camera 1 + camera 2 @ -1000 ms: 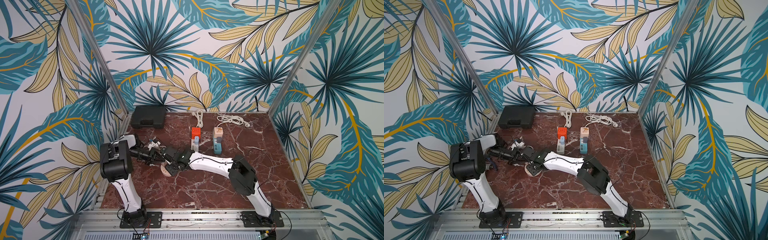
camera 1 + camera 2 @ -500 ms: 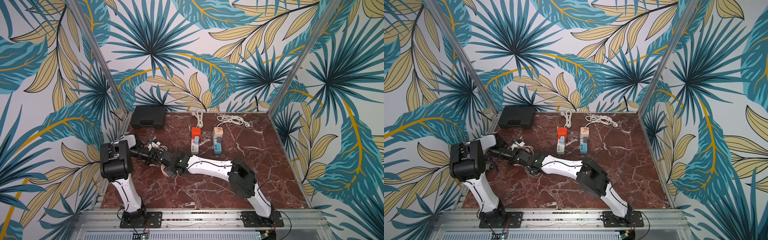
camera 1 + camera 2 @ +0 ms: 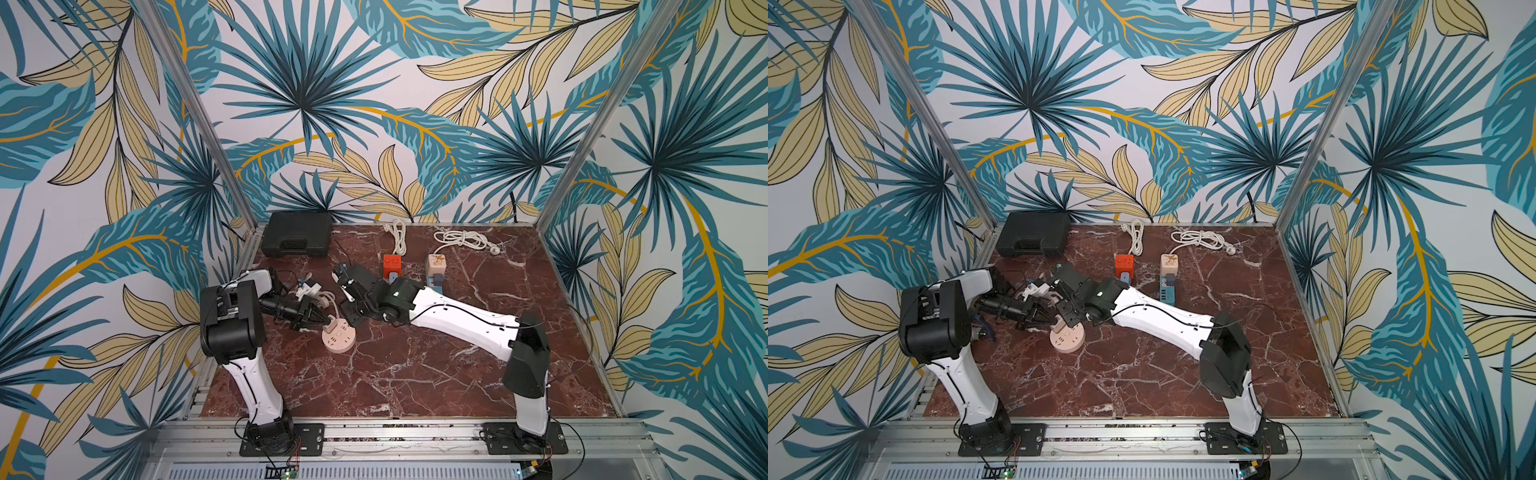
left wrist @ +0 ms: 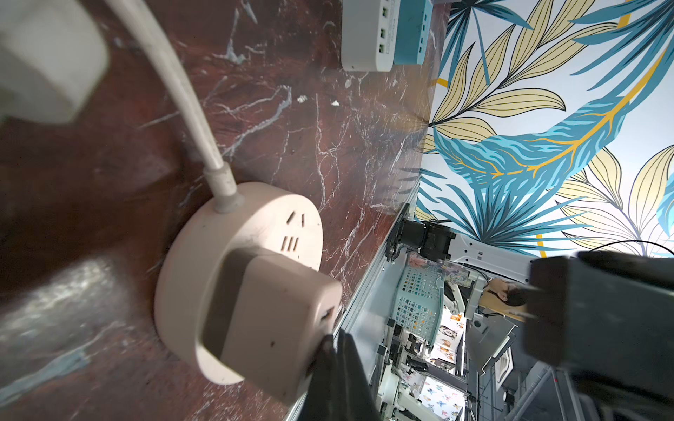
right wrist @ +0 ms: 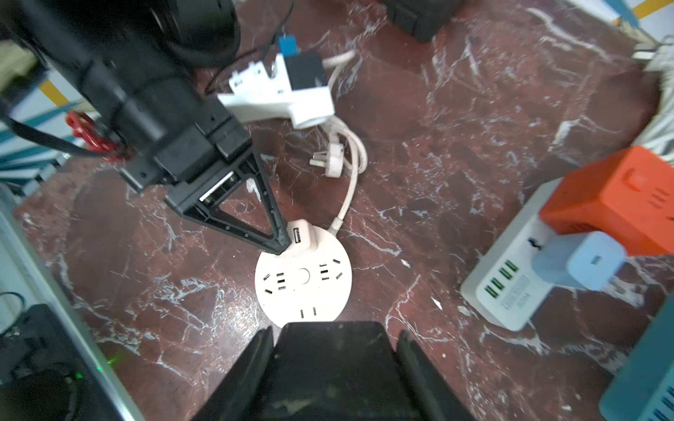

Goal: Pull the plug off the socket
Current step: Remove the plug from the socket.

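Well, the pink plug (image 5: 301, 237) sits in the round socket (image 5: 304, 284), with the left gripper (image 5: 279, 248) nosing against it.
The socket lies flat on the red marble table (image 3: 415, 374) in front of the left arm, and the plug stands at its rim, next to where the cord (image 5: 350, 189) leaves. The left gripper's jaws are pressed together to a single tip that touches the plug's side near its top, beside it and not around it. The right gripper (image 3: 354, 315) hangs just by the socket's rim away from the plug; its jaws are apart. An orange cube socket (image 5: 616, 197) and a white power strip (image 5: 510, 277) stand close together.
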Controlling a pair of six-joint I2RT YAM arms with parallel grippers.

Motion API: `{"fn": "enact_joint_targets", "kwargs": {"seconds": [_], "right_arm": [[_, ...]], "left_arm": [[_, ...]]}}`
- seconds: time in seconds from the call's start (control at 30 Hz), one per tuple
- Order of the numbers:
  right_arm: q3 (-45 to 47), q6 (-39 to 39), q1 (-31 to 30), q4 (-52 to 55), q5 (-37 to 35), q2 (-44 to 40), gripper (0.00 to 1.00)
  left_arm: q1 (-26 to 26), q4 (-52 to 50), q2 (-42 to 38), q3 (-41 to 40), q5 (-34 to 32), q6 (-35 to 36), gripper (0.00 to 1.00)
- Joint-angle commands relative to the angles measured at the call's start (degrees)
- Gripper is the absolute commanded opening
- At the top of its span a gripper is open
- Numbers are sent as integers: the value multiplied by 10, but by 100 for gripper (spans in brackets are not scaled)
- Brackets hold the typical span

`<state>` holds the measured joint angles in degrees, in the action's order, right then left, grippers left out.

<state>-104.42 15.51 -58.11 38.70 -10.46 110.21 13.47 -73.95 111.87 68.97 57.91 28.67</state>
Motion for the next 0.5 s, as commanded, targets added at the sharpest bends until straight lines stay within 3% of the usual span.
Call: {"fn": "enact_joint_targets", "kwargs": {"seconds": [0.0,0.23,0.47], "right_arm": [[35,44,48,79,-20,-76,22],[141,58,219,174,-62,-201,22],[194,46,384,225,-81,-170,22]], "left_arm": [[2,107,27,-27,-169,-3,0],[2,110,25,-29,-173,-4,0],[2,112,22,-28,-175,-8,0]]}}
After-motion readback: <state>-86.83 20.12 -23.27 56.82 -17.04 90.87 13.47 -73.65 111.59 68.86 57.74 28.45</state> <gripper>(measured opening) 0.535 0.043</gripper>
